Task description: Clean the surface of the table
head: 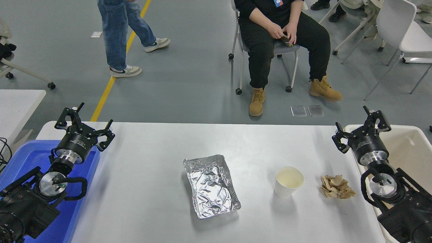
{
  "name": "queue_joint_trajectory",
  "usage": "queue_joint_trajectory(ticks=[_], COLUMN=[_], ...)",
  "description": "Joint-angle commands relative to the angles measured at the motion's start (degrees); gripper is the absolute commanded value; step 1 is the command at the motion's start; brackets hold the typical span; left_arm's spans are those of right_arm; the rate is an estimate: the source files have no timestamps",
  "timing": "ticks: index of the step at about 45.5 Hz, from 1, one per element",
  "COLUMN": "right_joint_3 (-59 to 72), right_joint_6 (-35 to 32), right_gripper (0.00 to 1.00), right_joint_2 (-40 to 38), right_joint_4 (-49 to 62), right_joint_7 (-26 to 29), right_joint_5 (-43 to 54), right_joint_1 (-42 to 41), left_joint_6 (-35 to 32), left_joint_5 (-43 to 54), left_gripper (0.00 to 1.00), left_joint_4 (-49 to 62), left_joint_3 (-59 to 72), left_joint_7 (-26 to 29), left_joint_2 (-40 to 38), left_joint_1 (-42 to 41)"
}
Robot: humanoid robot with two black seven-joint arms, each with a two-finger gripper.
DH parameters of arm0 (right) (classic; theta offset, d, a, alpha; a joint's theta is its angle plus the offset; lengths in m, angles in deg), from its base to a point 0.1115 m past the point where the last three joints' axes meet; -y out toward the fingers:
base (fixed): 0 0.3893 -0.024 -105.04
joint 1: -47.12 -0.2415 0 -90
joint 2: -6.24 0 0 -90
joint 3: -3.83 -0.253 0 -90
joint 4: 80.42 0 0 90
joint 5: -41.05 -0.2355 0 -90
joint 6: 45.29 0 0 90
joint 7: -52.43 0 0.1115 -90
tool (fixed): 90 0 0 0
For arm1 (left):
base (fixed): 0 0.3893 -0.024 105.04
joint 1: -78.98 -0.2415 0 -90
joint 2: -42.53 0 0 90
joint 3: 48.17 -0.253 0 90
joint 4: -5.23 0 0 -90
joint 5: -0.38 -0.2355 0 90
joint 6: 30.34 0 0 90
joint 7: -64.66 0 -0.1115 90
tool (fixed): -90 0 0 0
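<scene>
The table surface [152, 158] is a wide white top with rounded corners. On it lie a crumpled foil tray [211, 186] at the middle, a white paper cup [289, 181] standing upright right of it, and a crumpled brown paper wad [336, 187] further right. My right gripper [362, 126] is open and empty, above the table's right edge, behind the wad. My left gripper [84, 123] is open and empty at the table's left edge, over the blue bin.
A blue bin [27, 160] stands at the table's left end, a cream plastic tub [410, 141] at its right end. A smaller white table [17, 104] is at the far left. A seated person [280, 40] and a standing person [121, 33] are beyond the far side.
</scene>
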Motion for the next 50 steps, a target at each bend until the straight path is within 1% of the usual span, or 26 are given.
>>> queue_joint_trajectory(ticks=[1,8,12,15,17,21,25,28,34,38,43,44,50], right_joint_3=[3.2,7.2,13.1,21.2,28.9,46.7,59.4,64.9,70.0,73.4,75.9,76.7,78.1], right_joint_6=[0.0,-0.3,-1.8,-2.9,-3.7,-5.3,-6.3,-7.1,-9.8,-12.5,-14.3,-15.1,-18.0], right_gripper=[0.98,0.98,0.98,0.98,0.98,0.98,0.98,0.98,0.98,0.98,0.98,0.98,0.98], right_joint_2=[-3.7,-5.9,-9.0,-11.9,-13.6,-17.1,-19.3,-19.9,-22.4,-24.6,-25.0,-25.1,-25.8], right_joint_4=[-0.2,-0.4,-0.3,-0.3,-0.3,-0.1,-0.1,-0.1,0.0,-0.2,-0.3,-0.5,-1.8], right_joint_7=[0.1,0.1,0.4,0.7,0.7,0.7,0.6,0.6,0.4,0.1,-0.1,-0.3,-3.3], right_joint_5=[-0.1,0.0,0.7,1.1,1.1,0.4,0.0,0.2,1.6,5.5,12.0,15.7,26.2], right_joint_1=[-0.7,-2.5,-4.0,-6.5,-8.7,-15.7,-21.1,-23.6,-28.6,-32.2,-36.3,-37.9,-42.4], left_joint_6=[0.0,0.0,0.0,0.0,0.0,0.0,-0.1,0.0,0.0,0.0,0.0,0.0,0.0], left_joint_5=[0.0,0.0,0.0,0.0,0.0,0.0,0.0,0.0,0.0,0.0,0.0,0.0,0.0], left_gripper=[1.00,1.00,1.00,1.00,1.00,1.00,1.00,1.00,1.00,1.00,1.00,1.00,1.00], left_joint_4=[0.0,0.0,0.0,0.0,0.1,0.0,0.0,0.0,0.0,0.0,0.1,0.0,0.0], left_joint_3=[0.0,0.0,0.0,0.0,0.0,0.0,0.0,0.0,0.0,0.0,0.0,0.0,0.0], left_joint_7=[0.0,-0.1,-0.1,-0.1,0.0,0.0,0.0,-0.1,0.0,0.0,0.0,0.0,0.0], left_joint_2=[0.0,0.0,0.0,0.0,0.0,0.0,0.0,0.0,0.0,0.0,0.0,0.0,0.0], left_joint_1=[0.0,0.0,0.0,0.0,0.0,0.0,0.0,0.0,0.0,0.0,0.0,0.0,0.0])
